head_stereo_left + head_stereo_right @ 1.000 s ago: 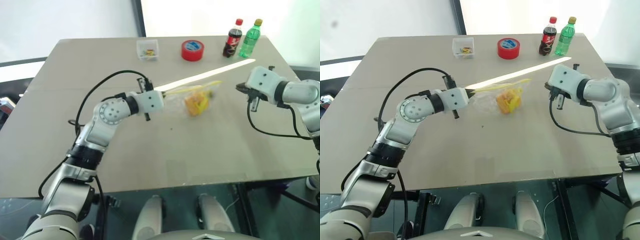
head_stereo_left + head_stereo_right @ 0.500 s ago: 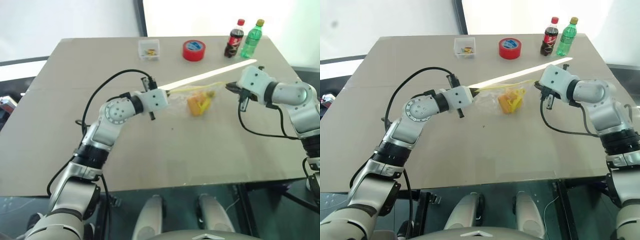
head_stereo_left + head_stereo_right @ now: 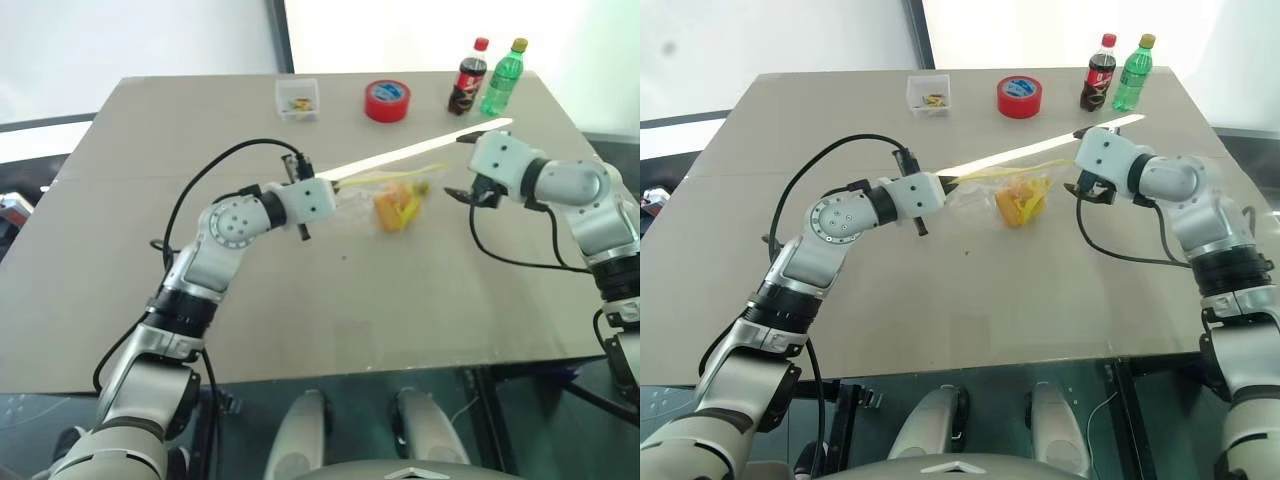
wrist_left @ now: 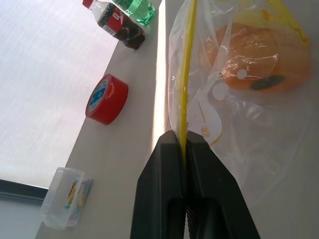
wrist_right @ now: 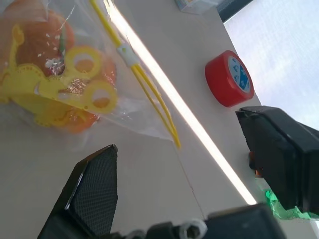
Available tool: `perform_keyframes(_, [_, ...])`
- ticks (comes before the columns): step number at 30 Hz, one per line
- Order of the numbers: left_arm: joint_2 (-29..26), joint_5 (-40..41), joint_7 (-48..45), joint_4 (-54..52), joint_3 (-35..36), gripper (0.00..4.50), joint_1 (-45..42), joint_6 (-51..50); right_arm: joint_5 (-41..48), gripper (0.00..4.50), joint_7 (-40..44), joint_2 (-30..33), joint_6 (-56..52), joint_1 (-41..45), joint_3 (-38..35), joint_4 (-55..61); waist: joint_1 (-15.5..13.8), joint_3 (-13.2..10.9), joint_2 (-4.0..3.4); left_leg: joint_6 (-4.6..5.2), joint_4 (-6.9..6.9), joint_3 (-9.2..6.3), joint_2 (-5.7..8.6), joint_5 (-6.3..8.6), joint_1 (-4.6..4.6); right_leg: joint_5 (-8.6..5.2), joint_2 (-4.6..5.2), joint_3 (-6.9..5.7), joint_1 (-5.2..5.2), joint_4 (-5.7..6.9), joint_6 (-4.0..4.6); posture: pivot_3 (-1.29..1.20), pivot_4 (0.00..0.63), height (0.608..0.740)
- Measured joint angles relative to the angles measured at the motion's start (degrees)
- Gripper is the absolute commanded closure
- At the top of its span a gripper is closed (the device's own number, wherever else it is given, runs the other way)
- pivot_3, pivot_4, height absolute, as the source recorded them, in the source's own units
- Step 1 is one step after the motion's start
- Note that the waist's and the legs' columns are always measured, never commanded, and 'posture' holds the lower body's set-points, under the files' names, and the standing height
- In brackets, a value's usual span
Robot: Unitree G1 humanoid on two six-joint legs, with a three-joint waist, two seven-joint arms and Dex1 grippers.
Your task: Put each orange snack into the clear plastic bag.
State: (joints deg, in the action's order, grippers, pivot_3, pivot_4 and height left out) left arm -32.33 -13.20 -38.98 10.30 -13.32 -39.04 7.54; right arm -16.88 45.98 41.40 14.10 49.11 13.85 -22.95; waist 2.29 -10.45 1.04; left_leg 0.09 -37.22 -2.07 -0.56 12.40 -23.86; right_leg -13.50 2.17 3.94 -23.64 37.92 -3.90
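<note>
**Bag pinched by left claw, right claw sitting open beside it**

Left claw (image 4: 185, 144) is clamping the yellow seal strip (image 4: 187, 74) of the clear plastic bag (image 3: 385, 200), fingers closed tight on it. The bag is held up by its strip over the desk (image 3: 300, 300) a little behind the middle, nearer the far edge than the near one, stretching from the left claw toward the right side.

Orange snacks (image 4: 254, 59) are sitting inside the bag, seen through the plastic; in the right wrist view they are showing behind a yellow printed pattern. Can't separate the two pieces cleanly, they are reading as one orange lump.

Right claw (image 3: 462, 194) is standing wide open, gripping nothing, just beside the free end of the seal strip and the right end of the bag. Can't tell whether a fingertip is touching the plastic.

Along the far edge of the desk: small clear box (image 3: 297, 99) toward the left, red tape roll (image 3: 386, 101) about the middle, cola bottle (image 3: 466, 78) and green bottle (image 3: 502, 77) standing upright side by side toward the far right corner. All are sitting well apart from the bag.
</note>
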Motion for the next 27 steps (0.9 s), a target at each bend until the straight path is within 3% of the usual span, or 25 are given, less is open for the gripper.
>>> perform_keyframes(4, [0.22, 0.03, 0.00, -0.15, 0.00, 4.50, 0.00, 1.40, -1.21, 0.06, -0.32, -1.00, 2.21, 1.88, 1.24, -3.54, 0.03, 0.00, 0.00, 0.00, 0.00, 0.00, 0.00, 0.00, 0.00, 0.00, 0.00, 0.00, 0.00, 0.00, 0.00, 0.00, 0.150, 0.740])
perform_keyframes(7, [0.21, 0.02, 0.00, -0.19, 0.00, 4.50, 0.00, 1.84, -1.68, 0.73, -0.36, -1.17, 3.70, 3.07, 1.42, -5.59, 0.03, 0.00, 0.00, 0.00, 0.00, 0.00, 0.00, 0.00, 0.00, 0.00, 0.00, 0.00, 0.00, 0.00, 0.00, 0.00, 0.150, 0.740])
perform_keyframes(11, [0.19, 0.03, 0.00, -0.60, 0.00, 4.50, 0.12, 2.09, -2.12, 2.67, -0.07, -1.26, 5.71, 3.29, 1.97, -7.34, 0.02, 0.00, 0.00, 0.00, 0.00, 0.01, 0.00, 0.00, 0.00, 0.00, 0.00, 0.00, 0.00, -0.01, 0.00, 0.00, 0.150, 0.740])
perform_keyframes(12, [0.17, 0.03, 0.00, -0.64, 0.00, 4.50, 0.17, 2.13, -2.18, 2.90, -0.03, -1.25, 5.89, 3.29, 1.97, -7.45, 0.02, 0.00, 0.00, 0.00, 0.00, 0.01, 0.00, 0.00, 0.00, 0.00, 0.00, 0.00, 0.00, 0.00, 0.00, 0.00, 0.150, 0.740])
perform_keyframes(13, [0.10, 0.03, 0.00, -0.65, 0.01, 4.50, 0.33, 2.18, -2.20, 3.55, 0.03, -1.25, 6.23, 3.29, 1.97, -7.46, 0.03, 0.00, 0.00, 0.00, 0.00, 0.00, 0.00, 0.00, 0.00, 0.00, 0.00, 0.00, 0.00, 0.00, 0.00, 0.00, 0.150, 0.740])
perform_keyframes(15, [0.00, 0.03, 0.00, -0.65, 0.04, 4.50, 0.69, 2.34, -2.21, 4.43, 0.10, -1.24, 6.35, 3.29, 1.97, -7.47, 0.05, 0.00, 0.00, 0.00, 0.00, 0.00, 0.00, 0.00, 0.00, 0.00, 0.00, 0.00, 0.00, 0.00, 0.00, 0.00, 0.150, 0.740])
perform_keyframes(22, [0.49, -0.44, 1.62, 0.34, 0.04, 4.50, 0.40, 2.79, -2.43, 4.47, -1.90, -1.83, 5.14, 3.39, 1.76, -7.48, 0.04, 0.00, 0.00, 0.00, 0.00, -0.01, 0.00, 0.00, 0.00, 0.00, 0.00, 0.00, 0.00, 0.01, 0.00, 0.00, 0.150, 0.740])
perform_keyframes(27, [2.30, -3.85, 10.15, 8.71, 0.15, 4.50, -7.43, 4.21, -3.52, 4.47, -10.46, -3.91, 2.87, 7.28, 0.48, -10.10, 0.03, -0.01, 0.00, 0.00, -0.01, -0.02, 0.02, 0.00, 0.00, 0.01, 0.00, 0.00, -0.01, 0.04, 0.00, 0.00, 0.150, 0.740])
